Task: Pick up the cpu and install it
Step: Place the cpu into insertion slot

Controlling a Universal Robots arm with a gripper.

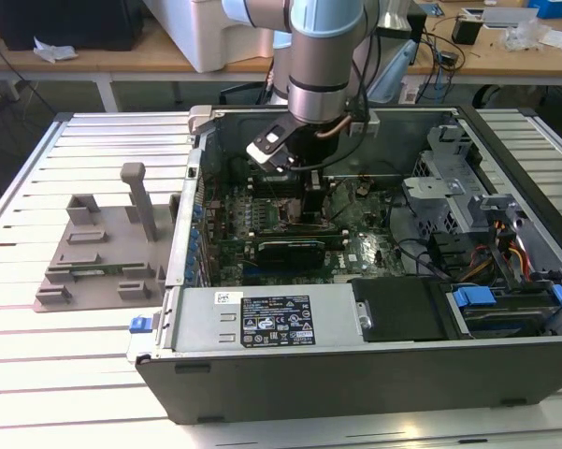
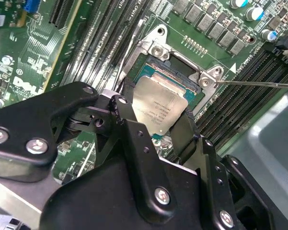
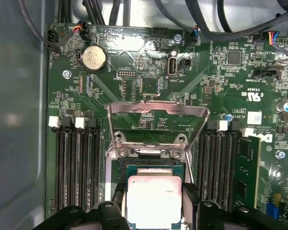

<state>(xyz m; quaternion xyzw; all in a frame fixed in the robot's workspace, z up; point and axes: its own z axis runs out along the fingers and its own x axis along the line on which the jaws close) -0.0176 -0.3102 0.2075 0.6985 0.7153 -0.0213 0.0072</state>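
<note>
The small, flat, square cpu (image 3: 155, 203) with its silvery-grey metal lid is hanging just over the silvery metal-framed square socket (image 3: 153, 165). The black gripper (image 3: 153, 197) is pinching it by two opposite edges, closed to its width. It is looking light, stiff, slick-topped and fragile underneath, so edges are suiting it best. I am counting one cpu, one socket and two fingers (image 2: 127, 120).

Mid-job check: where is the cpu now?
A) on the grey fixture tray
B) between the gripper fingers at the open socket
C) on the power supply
B: both wrist views show the cpu held by the gripper over the socket, whose metal frame is lifted.
</note>
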